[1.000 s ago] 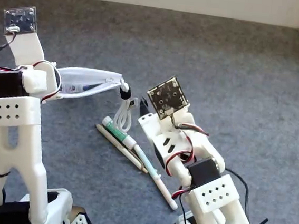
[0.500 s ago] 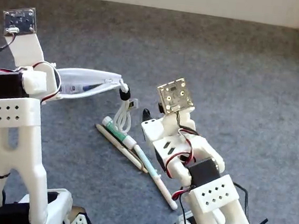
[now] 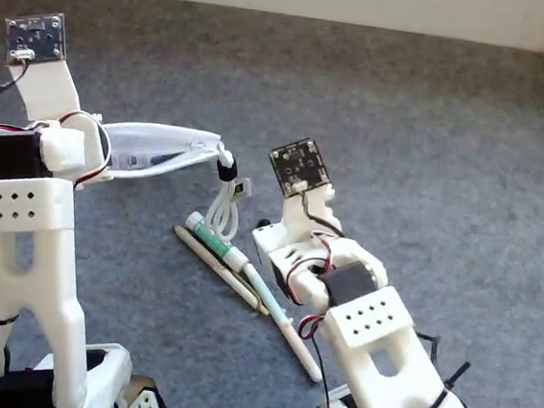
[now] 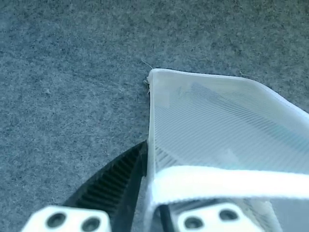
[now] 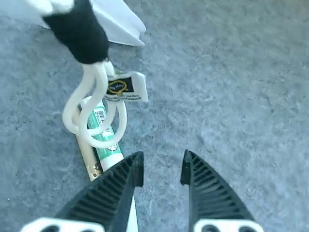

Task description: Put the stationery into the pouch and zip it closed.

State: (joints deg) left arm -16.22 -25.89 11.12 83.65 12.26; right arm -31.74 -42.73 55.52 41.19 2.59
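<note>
Found the translucent white mesh pouch (image 3: pixel 157 150) lying in the left half of the bench (image 3: pixel 452 135), toward the far edge, with its long side running left to right. Saw the left jaws pressed together on its left end, pinching the white band (image 4: pixel 227 183) along the pouch's edge, mesh wall stretching away from them.

Noted a black toggle (image 3: pixel 226 171) at the pouch's right end. Noted also a white cord loop (image 3: pixel 221 214) trailing from it toward the near edge, and a small tag (image 3: pixel 242 190) just beside the cord. Saw the loop's near end resting over the cap end of a green-and-white pen (image 3: pixel 216 239).

Counted three pieces of stationery near the middle of the bench, all slanting toward the near right corner. Beside the green-and-white pen, touching it, lay a thin cream-coloured stick (image 3: pixel 222 272) and a white pen (image 3: pixel 307 360) with a pale teal section.

Saw the right jaws spread a little with nothing between them, hovering over bare bench just beside the green-and-white pen and the cord loop.
</note>
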